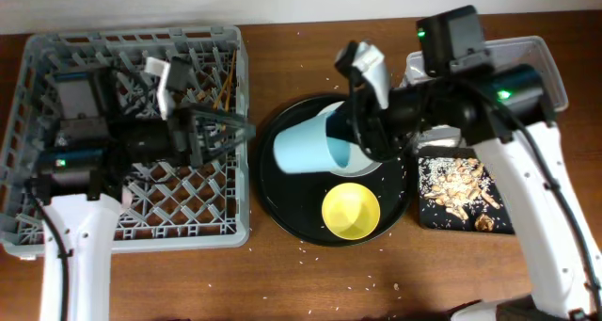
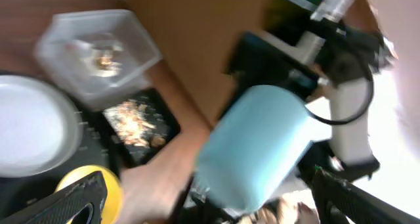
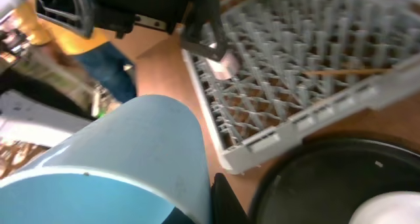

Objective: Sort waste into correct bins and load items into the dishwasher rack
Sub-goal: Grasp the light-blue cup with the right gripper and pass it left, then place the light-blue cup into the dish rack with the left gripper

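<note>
My right gripper (image 1: 356, 137) is shut on the rim of the light blue cup (image 1: 306, 147), holding it on its side above the round black tray (image 1: 282, 208); one finger sits inside the cup in the right wrist view (image 3: 131, 165). My left gripper (image 1: 230, 128) is open and empty over the right edge of the dishwasher rack (image 1: 56, 53), pointing at the cup (image 2: 262, 145). The yellow bowl (image 1: 351, 210) and the pale plate (image 2: 29, 125) lie on the round tray. Food scraps fill the flat black tray (image 1: 466, 184). The clear tub (image 1: 550, 72) holds wrappers (image 2: 102, 56). The pink cup is in the rack.
Brown chopsticks (image 1: 226, 81) lie in the rack's back right corner. Rice-like bits are scattered on the wooden table around the round tray (image 1: 310, 255). The rack's right edge lies close to the round tray (image 3: 341, 184).
</note>
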Controlling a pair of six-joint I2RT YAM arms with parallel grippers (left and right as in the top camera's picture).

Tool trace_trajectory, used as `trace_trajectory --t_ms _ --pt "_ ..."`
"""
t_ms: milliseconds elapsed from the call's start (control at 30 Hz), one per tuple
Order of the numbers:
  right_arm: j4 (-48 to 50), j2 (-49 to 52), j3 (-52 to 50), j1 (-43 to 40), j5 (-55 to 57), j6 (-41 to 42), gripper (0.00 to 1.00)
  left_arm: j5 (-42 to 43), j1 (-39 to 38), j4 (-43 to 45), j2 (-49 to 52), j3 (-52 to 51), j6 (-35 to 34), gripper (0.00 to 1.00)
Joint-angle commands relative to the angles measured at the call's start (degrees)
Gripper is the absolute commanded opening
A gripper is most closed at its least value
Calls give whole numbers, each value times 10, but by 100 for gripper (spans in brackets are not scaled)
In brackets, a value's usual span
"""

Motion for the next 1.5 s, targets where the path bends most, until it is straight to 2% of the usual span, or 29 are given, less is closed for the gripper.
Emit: trace_trajectory --t_ms 0,100,200,267,400,533,600,667,733,767,800,867,900,933,967,1000,1067,1100,1367,1400,1467 --pt "-3 8 -1 34 -57 -54 4 39 -42 9 -1 9 12 99" --pt "-2 8 -1 49 -57 -58 4 38 -66 10 -1 9 12 98" --pt "16 7 -1 46 -57 -57 4 79 -80 10 -1 9 12 89" --pt "41 7 -1 40 -61 -56 4 105 -81 10 -2 9 11 77" --pt "79 8 -1 38 -55 -50 4 105 -81 8 -2 9 5 75" --pt "137 8 -1 25 -23 43 4 105 -81 8 -2 9 5 72" --pt "140 8 -1 25 -23 49 4 105 -81 8 -2 9 5 70" --pt "134 8 -1 27 -23 49 4 105 -81 9 -1 9 5 65" --pt "125 8 -1 27 -23 49 4 103 -81 13 -1 9 5 54" --pt "122 8 -1 27 -22 49 8 98 -81 13 -1 9 5 52" --pt "120 8 -1 27 -22 49 18 89 -81 13 -1 9 5 50" --pt "124 7 -1 17 -22 49 55 29 -81 10 -1 9 5 46" --pt "125 6 -1 8 -22 52 64 -18 -81 3 -2 9 5 46" --pt "126 5 -1 -5 -22 64 68 -71 -81 -9 -1 9 5 46" --pt "127 3 -1 -24 -23 83 69 -148 -81 -31 -1 9 5 45" --pt "126 3 -1 -34 -24 90 69 -188 -81 -45 -1 9 5 46" --pt "121 4 -1 -47 -58 96 47 -189 -81 -43 -1 9 5 47" --pt "120 4 -1 -44 -61 96 40 -189 -81 -39 -1 9 5 47" --pt "121 4 -1 -38 -51 96 45 -181 -80 -40 -1 9 5 46" --pt "117 4 -1 -38 -29 99 46 -203 -80 -46 -2 9 5 45" --pt "109 4 -1 -38 30 143 52 -347 -80 -87 -2 9 -2 43"
